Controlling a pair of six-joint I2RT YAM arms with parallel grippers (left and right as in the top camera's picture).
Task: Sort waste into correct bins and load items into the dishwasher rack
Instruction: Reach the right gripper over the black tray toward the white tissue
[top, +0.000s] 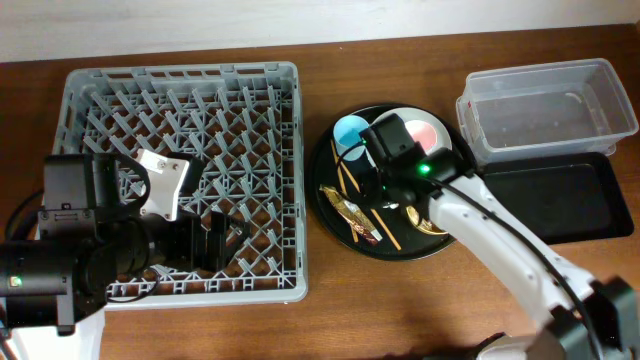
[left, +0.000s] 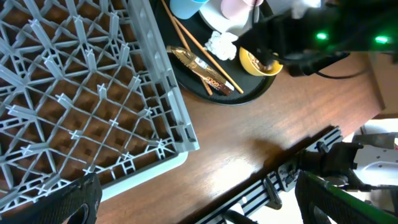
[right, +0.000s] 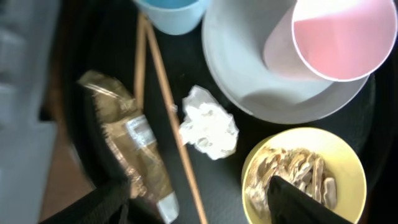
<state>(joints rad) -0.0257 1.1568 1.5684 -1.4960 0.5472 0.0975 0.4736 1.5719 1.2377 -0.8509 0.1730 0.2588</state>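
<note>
Lying on the large round black tray (top: 350, 235), the small crumpled white tissue (right: 208, 130) sits just ahead of the right gripper (right: 198, 186), roughly on the centre line of its spread, empty jaws. Thin wooden chopsticks (right: 168, 118) run just beside the tissue's left side, and the shiny gold-brown crinkled wrapper (right: 127, 149) lies beyond them towards the tray's left edge. The yellow bowl (right: 348, 162) of beige-brown food scraps (right: 292, 174) sits by the right finger, near the front edge. The pale grey round plate (right: 249, 81), carrying the small pink cup (right: 329, 37), and the small light-blue cup (right: 171, 12) stand towards the back edge. The left gripper (left: 196, 186), jaws wide and empty, hangs over the large square grey plastic rack (top: 180, 75).
</note>
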